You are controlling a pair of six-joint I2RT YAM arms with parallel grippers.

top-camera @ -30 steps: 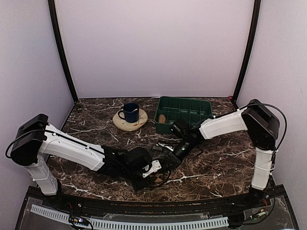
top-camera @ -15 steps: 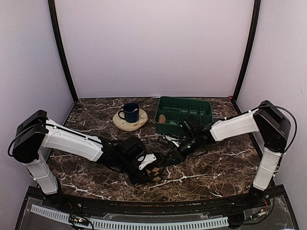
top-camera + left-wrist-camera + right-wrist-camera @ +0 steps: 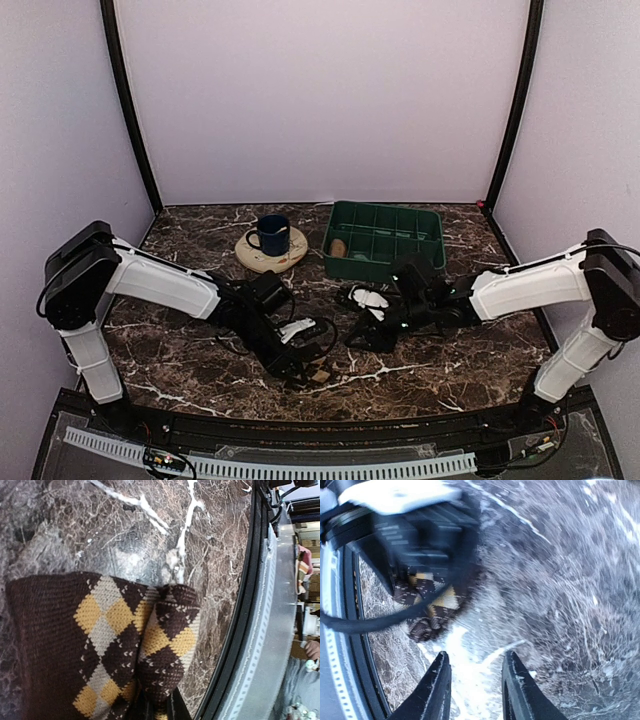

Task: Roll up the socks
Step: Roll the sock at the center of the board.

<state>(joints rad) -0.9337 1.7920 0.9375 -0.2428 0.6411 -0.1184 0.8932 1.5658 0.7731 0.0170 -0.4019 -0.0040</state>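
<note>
We see a dark marble bench (image 3: 470, 350) veined with white. The argyle sock (image 3: 100, 630) lies flat on it near the front edge, one end doubled up into a small fold. Our left claw (image 3: 152, 712) is narrow and pinches the sock at that fold. Our right claw (image 3: 476, 690) hangs near it over bare stone, fingers apart, holding nothing. A small tan bundle (image 3: 338, 247) sits at the left end of the green tray (image 3: 400, 215).
</note>
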